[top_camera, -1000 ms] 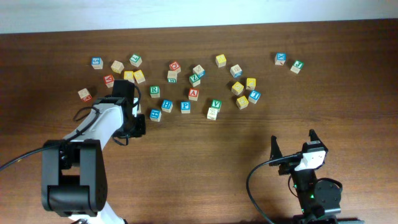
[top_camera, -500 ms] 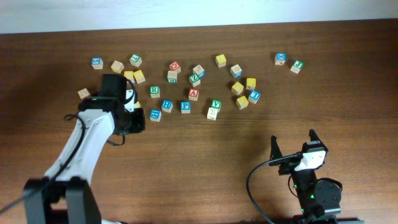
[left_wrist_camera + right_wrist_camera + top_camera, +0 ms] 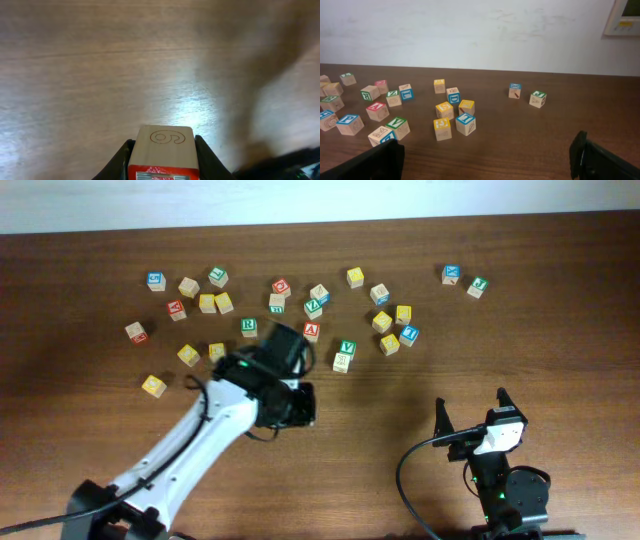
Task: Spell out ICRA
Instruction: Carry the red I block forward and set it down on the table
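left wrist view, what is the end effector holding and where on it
A red-framed wooden cube, pinched by its two opposite side faces in the left end effector.

The left arm (image 3: 190,442) is showing a long white link running between black joint housings. A small green light (image 3: 243,363) is glowing near its far end, and a thin black cable (image 3: 190,390) is looping alongside the white shell. The left gripper (image 3: 162,159) is showing dark, matte fingers (image 3: 119,161) with rounded edges. The right arm (image 3: 510,485) is wearing a black body topped by a pale grey block (image 3: 503,430), with green lights (image 3: 497,495) glowing on its base. A thick black cable (image 3: 402,475) is curling away from it. Its fingers (image 3: 367,162) are looking black and blocky.
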Action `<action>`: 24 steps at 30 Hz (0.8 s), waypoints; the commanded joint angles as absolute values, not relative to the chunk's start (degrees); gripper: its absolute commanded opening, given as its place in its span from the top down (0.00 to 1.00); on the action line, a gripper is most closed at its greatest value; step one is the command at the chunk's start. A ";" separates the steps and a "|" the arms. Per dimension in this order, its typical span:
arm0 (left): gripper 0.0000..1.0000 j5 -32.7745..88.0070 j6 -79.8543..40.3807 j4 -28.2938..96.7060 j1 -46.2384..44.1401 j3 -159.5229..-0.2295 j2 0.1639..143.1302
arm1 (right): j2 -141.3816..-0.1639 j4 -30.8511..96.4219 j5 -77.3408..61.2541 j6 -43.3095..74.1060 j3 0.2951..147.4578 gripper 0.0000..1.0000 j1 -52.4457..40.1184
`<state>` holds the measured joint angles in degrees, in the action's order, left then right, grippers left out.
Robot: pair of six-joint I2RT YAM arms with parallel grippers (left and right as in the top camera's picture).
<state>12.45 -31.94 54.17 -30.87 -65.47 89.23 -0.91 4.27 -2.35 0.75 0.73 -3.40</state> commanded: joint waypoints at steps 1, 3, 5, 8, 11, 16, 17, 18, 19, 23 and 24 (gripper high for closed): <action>0.75 3.68 -40.25 53.84 -36.93 -65.67 88.44 | -0.47 4.47 -1.85 0.40 0.32 0.02 -2.96; 0.75 -2.57 -45.67 53.80 -40.62 -65.67 88.88 | -0.47 4.47 -1.87 0.40 0.32 0.02 -2.96; 0.74 -6.50 -50.15 53.10 -43.05 -65.67 90.13 | -0.47 4.47 -1.87 0.40 0.32 0.02 -2.96; 0.73 -6.94 -50.33 50.59 -45.39 -65.67 94.89 | -0.47 4.47 -1.87 0.43 0.32 0.02 -2.96; 0.72 -9.10 -50.24 50.65 -43.48 -65.67 99.63 | -0.47 4.47 -1.87 0.40 0.32 0.02 -2.96; 0.73 -8.91 -44.40 50.59 -34.96 -65.67 100.36 | -0.47 4.47 -1.87 0.40 0.32 0.02 -2.96; 0.73 -9.02 -42.74 50.46 -34.41 -65.67 100.73 | -0.47 4.47 -1.87 0.40 0.32 0.02 -2.96; 0.73 -9.32 -41.08 50.19 -34.11 -65.65 101.27 | -0.47 4.47 -1.87 0.40 0.32 0.02 -2.96; 0.73 -9.32 -41.04 49.69 -34.06 -65.60 102.04 | -0.47 4.47 -1.87 0.40 0.32 0.02 -2.96; 0.73 -9.30 -40.58 47.42 -33.95 -65.60 106.67 | -0.47 4.47 -1.87 0.40 0.32 0.02 -2.96; 0.73 -9.32 -39.18 46.92 -33.74 -65.60 107.44 | -0.47 4.47 -1.87 0.40 0.32 0.02 -2.96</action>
